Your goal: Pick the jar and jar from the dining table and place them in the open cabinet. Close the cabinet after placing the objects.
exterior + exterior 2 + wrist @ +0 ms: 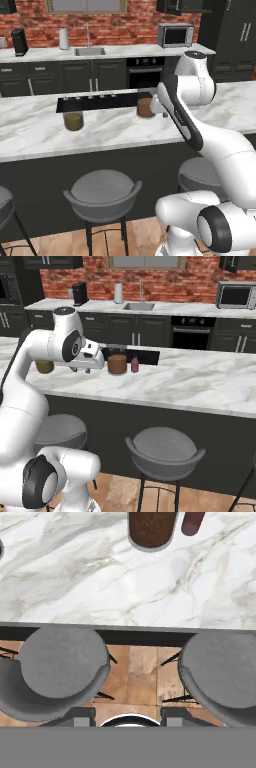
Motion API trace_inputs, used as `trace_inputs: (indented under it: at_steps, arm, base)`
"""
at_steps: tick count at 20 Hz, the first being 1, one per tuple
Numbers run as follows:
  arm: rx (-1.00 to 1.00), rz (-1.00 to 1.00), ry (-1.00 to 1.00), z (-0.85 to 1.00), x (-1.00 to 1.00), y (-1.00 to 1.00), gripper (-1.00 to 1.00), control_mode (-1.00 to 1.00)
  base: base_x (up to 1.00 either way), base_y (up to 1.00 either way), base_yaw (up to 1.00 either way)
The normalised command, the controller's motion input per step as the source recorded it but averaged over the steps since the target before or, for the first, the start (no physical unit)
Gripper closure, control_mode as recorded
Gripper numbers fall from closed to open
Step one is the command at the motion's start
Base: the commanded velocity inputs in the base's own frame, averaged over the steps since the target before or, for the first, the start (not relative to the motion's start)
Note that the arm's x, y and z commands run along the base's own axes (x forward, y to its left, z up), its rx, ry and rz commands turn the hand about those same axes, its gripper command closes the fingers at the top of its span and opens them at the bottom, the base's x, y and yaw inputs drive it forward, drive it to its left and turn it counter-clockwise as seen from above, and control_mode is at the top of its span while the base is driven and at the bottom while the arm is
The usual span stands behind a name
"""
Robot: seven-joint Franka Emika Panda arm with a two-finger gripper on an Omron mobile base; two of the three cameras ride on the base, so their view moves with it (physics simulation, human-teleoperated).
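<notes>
Seen left to right across the left base view: olive-filled jar [73, 121] upright on the marble dining table [30, 130], just in front of the black cooktop [100, 102]; brown-filled jar [145, 107] upright near the cooktop's right end, close beside the white arm. In the right base view, olive jar partly hidden behind the arm at left, then the gripper [81, 370] poised over the table's near part, left of and apart from the brown jar, with a small red bottle [135, 364] just beside that jar on its right. Jaw open; nothing seen held. From the hand camera, brown jar at top centre, two grey stools [60, 672] below the table edge.
</notes>
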Motion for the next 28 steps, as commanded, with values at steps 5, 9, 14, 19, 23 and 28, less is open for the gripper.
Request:
trace_inputs:
  at_steps: [5, 9, 14, 19, 23, 28]
  arm:
    - [-0.03, -0.03, 0.02, 0.00, 0.09, 0.12, -1.00, 1.00]
    - [0.00, 0.00, 0.00, 0.00, 0.00, 0.00, -1.00, 1.00]
    - [0.00, 0.00, 0.00, 0.00, 0.00, 0.00, -1.00, 1.00]
    - [0.00, 0.00, 0.00, 0.00, 0.00, 0.00, -1.00, 1.00]
    - [0.00, 0.00, 0.02, 0.00, 0.15, 0.03, -1.00, -1.00]
    - [0.00, -0.07, 0.13, 0.03, 0.80, 0.03, -1.00, -1.00]
  base:
    - [0.16, 0.18, -0.03]
    - [0.49, 0.40, -0.05]
    - [0.56, 0.08, -0.01]
    - [0.54, 0.00, 0.00]
    - [0.11, 0.00, 0.00]
    - [0.00, 0.00, 0.00]
